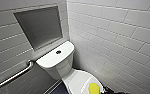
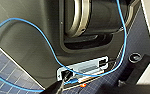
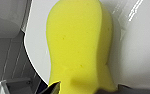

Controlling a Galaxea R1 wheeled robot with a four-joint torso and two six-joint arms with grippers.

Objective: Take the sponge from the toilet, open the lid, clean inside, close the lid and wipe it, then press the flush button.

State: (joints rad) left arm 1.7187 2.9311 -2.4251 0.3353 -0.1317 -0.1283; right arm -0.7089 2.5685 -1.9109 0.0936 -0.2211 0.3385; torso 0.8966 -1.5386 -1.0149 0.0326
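Observation:
The white toilet stands in a tiled corner, its lid down over the bowl. A small dark flush button sits in the middle of the flat tank top. The yellow sponge lies on the front of the lid. In the right wrist view the sponge looms close on the white lid. My right gripper is open, with a fingertip at each side of the sponge's near end.
A metal grab bar runs along the left wall beside the tank, below a grey recessed niche. White tiled walls close in behind and to the right. The left wrist view has a blue cable and dark blue floor tiles.

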